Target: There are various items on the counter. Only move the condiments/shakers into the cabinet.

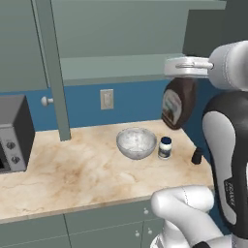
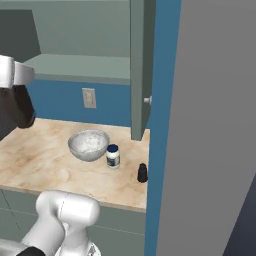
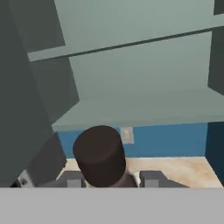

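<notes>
Syrup bottle (image 1: pixel 178 103) gripped in the closed hand (image 3: pixel 109 179), lifted above the bench (image 1: pixel 72 167) near the cabinet shelf (image 1: pixel 116 68); glass bowl (image 1: pixel 136 142), blue-lidded jar (image 1: pixel 165 147) and black shaker (image 1: pixel 196 156) stand below.

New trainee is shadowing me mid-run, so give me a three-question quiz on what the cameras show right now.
1. True or false: the gripper holds the dark brown syrup bottle off the beige marbled counter.
2. What stands between the clear glass bowl and the small black shaker?
A. toaster
B. white blue-lidded jar
C. mug
3. The grey-green wall cabinet door is ____.

Key: 1 true; 2 B; 3 open.
</notes>
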